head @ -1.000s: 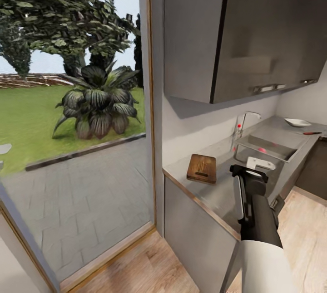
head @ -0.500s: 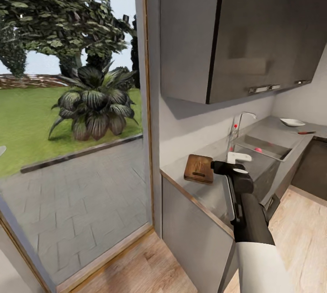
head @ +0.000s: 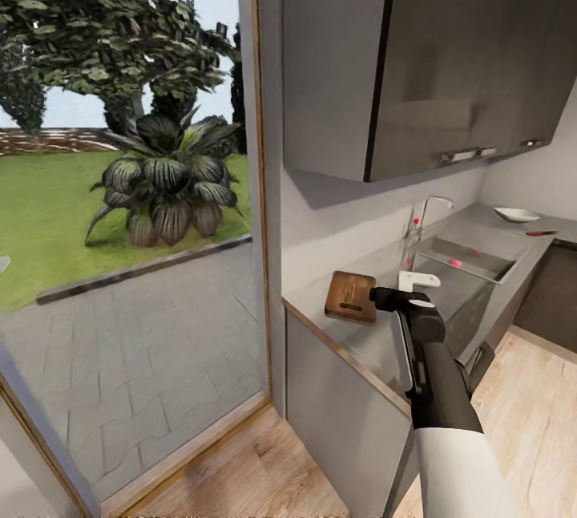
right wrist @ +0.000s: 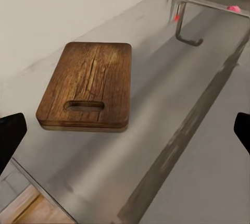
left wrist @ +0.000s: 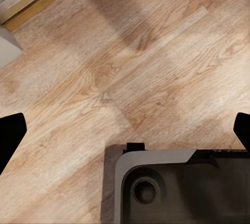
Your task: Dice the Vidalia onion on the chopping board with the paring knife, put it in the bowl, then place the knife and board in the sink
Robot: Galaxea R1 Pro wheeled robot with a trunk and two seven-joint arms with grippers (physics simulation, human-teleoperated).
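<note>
We hold our right end effector, fingers spread apart, over the worktop near the chopping board; our left end effector gapes above wood floor.

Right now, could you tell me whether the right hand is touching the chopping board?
Apart. In the right wrist view the chopping board lies flat on the countertop, with bare grey surface between it and both dark fingertips at the picture's edges.

Small pink-red object in stainless steel sink too tiny to identify. Slim red-handled knife on far countertop too small for detail. Black fingers cut off by right wrist picture edges.
</note>
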